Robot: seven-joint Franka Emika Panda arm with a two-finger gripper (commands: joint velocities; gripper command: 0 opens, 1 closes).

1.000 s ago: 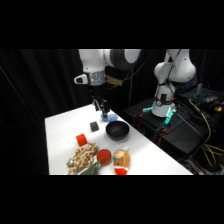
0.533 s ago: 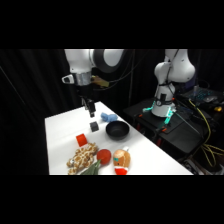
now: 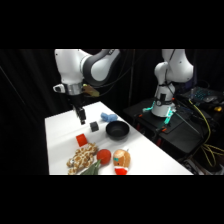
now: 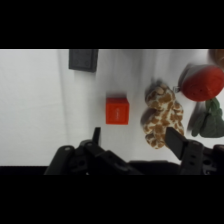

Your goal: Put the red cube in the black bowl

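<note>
- We take this for a robotics lab, not a home or kitchen.
- Black curtain (image 3: 30,85) hangs as backdrop behind a plain white table (image 3: 150,152).
- The white arm's base stands on a dark stand (image 3: 165,132) to the side.
- Yellow cables (image 3: 205,125) and electronics (image 3: 202,95) lie loose at right.
- Toy props sit grouped on the table: a spotted plush (image 3: 82,157), a red ball (image 3: 104,156).

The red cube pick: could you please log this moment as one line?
phase: approach | end effector: open, above red cube, not touching | red cube: on table | black bowl: holds no cube | next: likely descend, grasp
</note>
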